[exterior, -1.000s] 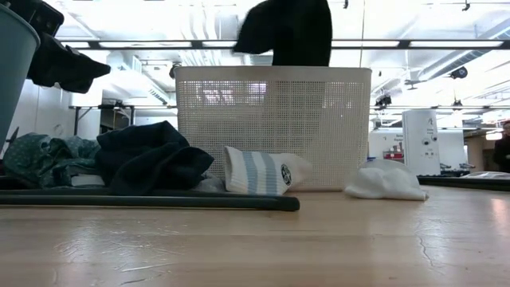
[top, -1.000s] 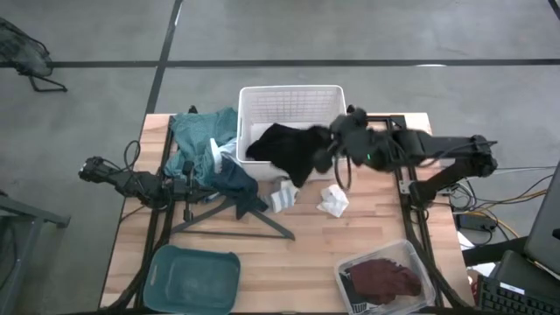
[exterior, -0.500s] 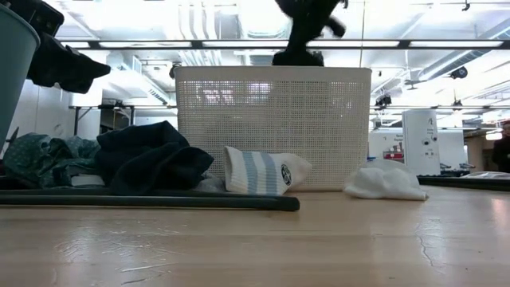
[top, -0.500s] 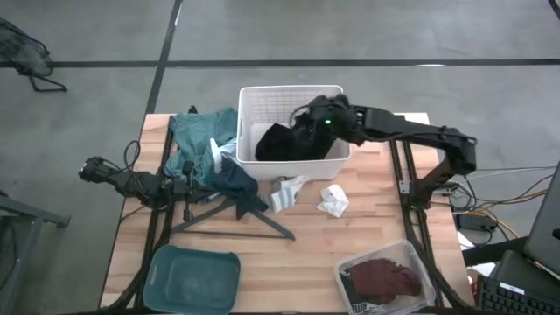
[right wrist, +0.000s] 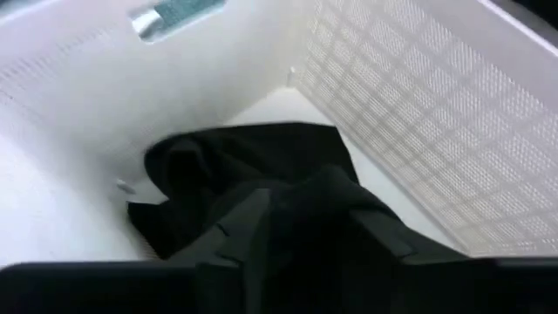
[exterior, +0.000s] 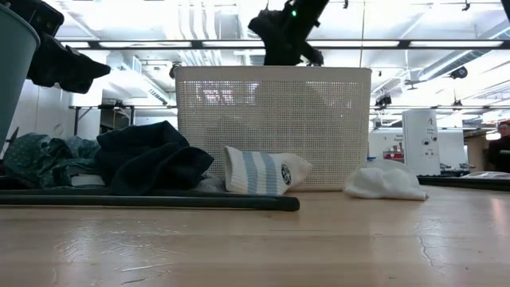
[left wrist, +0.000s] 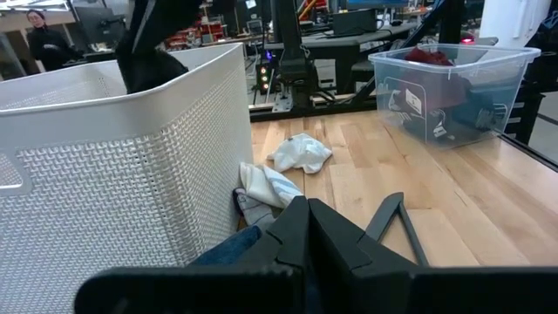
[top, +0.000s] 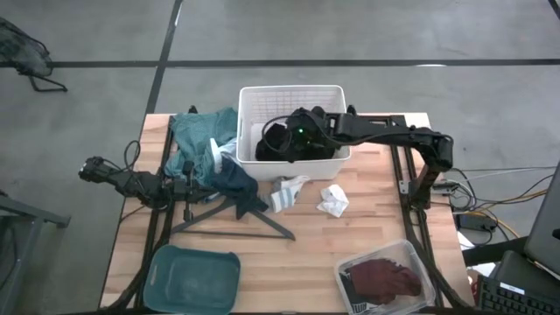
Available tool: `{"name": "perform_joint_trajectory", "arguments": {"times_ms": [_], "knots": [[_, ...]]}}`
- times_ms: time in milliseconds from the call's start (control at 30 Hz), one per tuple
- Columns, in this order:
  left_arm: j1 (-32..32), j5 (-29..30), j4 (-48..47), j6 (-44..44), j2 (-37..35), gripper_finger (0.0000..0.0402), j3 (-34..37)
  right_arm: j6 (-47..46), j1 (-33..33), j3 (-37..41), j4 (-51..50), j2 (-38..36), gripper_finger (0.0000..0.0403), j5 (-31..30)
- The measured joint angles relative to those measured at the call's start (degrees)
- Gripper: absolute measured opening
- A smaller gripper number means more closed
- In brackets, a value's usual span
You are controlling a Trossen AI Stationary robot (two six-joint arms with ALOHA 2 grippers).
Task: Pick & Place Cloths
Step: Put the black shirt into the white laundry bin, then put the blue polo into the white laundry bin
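white basket (top: 262, 101), grey hanger (top: 254, 223), teal bin (top: 194, 278); clear bin (top: 418, 259)

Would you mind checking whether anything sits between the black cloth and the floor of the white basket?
Nothing visible does. The right tool is over the white basket, and the black cloth lies inside on the bare white floor, with no other item under or around it in the right wrist view.

The basket (top: 289, 96) is white. The cloth (right wrist: 253, 174) inside it is black. One sock (exterior: 259, 171) has white and light blue stripes. The bin (top: 194, 280) is teal.
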State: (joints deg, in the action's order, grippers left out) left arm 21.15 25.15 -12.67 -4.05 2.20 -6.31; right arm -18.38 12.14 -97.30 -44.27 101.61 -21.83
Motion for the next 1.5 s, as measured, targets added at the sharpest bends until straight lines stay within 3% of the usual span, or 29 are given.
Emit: {"name": "perform_joint_trajectory", "arguments": {"times_ms": [233, 433, 800, 1167, 1267, 1500], "knots": [[0.0, 0.0, 0.0, 0.0, 0.0, 0.0012, 0.0, 0.8, -0.5, -10.2, -8.7, -0.8, 0.0223, -0.1], [0.0, 0.0, 0.0, 0.0, 0.0, 0.0012, 0.0, -1.5, -2.6, -16.7, -15.7, -1.6, 0.0281, -0.1], [0.0, 0.0, 0.0, 0.0, 0.0, 0.0012, 0.0, -3.8, -16.7, -14.3, -16.7, -1.1, 0.0309, 2.4], [0.0, 0.0, 0.0, 0.0, 0.0, 0.0012, 0.0, -9.5, -28.1, -6.7, -12.2, -1.3, 0.0243, 2.1], [0.0, 0.0, 0.0, 0.0, 0.0, 0.0012, 0.0, -10.6, -29.9, -5.5, -11.7, -1.4, 0.0191, 1.1], [0.0, 0.0, 0.0, 0.0, 0.0, 0.0012, 0.0, -7.7, -32.3, -2.4, -7.1, -1.5, 0.0024, 0.6]]}}
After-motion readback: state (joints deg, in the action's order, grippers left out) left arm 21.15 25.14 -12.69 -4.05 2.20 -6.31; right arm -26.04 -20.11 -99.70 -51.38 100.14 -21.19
